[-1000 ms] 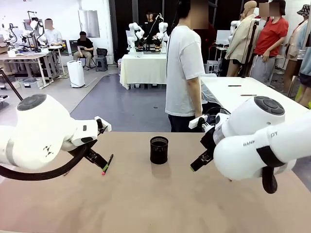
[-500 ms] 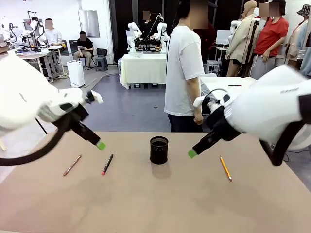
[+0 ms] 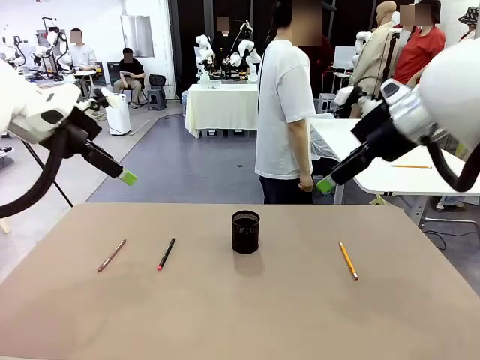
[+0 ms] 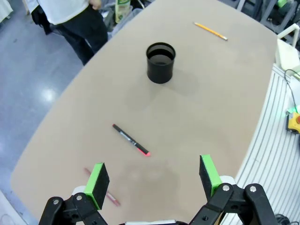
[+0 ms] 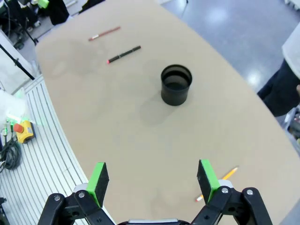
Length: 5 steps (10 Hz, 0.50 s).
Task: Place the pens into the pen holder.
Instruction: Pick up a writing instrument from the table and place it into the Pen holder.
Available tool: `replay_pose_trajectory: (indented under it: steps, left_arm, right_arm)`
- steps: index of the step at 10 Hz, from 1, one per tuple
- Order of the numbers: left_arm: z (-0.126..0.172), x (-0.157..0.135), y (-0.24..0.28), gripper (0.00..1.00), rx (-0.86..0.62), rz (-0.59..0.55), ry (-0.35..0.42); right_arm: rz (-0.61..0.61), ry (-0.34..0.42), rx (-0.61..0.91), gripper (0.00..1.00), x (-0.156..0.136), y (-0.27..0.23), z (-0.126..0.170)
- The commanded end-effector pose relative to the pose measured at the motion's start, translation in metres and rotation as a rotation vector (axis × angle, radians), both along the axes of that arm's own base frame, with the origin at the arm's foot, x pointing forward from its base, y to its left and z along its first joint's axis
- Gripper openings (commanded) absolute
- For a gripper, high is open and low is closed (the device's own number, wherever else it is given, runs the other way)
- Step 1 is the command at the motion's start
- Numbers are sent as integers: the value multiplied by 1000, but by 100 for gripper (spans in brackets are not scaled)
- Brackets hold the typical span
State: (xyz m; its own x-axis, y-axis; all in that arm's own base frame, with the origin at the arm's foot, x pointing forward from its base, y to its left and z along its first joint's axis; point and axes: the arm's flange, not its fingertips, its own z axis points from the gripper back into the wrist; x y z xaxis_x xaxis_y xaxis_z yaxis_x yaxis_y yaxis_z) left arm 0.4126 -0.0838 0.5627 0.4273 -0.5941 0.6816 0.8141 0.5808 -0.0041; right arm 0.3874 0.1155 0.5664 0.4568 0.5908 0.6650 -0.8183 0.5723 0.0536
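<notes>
The pens (image 3: 166, 253) lie flat on the tabletop (image 3: 240, 315), none of them in the pen holder (image 3: 245, 232). In the front view a reddish-brown pen (image 3: 111, 255) lies at lower left, a black pen with a red tip (image 3: 166, 253) just right of it, and an orange pen (image 3: 348, 260) at lower right. The pen holder stands upright at the centre, apart from every pen. The left fingers (image 4: 99, 178) hang above the tabletop at the frame's left, spread wide and empty. The right fingers (image 5: 207, 179) hang right of centre, equally wide, holding nothing. A person (image 3: 283, 112) stands beyond the far edge.
</notes>
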Motion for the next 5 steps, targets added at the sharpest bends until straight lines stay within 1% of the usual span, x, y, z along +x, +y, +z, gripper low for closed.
replay_pose_trajectory:
  steps: [1, 2, 3, 4, 5]
  left_arm:
    - [7, 9, 11, 100, -5, -24, -30]
    - [15, 13, 21, 100, -10, -37, -44]
    - [24, 10, 31, 100, -31, -33, -55]
    - [30, 10, 39, 100, -24, -3, -79]
    - [41, 12, 53, 100, -25, 15, -64]
  right_arm:
    - [63, 12, 39, 100, 14, -18, 17]
    - [71, 1, 40, 100, 16, -29, 27]
    - [78, 4, 66, 100, 22, -44, 39]
    - [75, 5, 82, 100, 27, -56, 46]
    - [52, 18, 102, 100, 27, -70, 52]
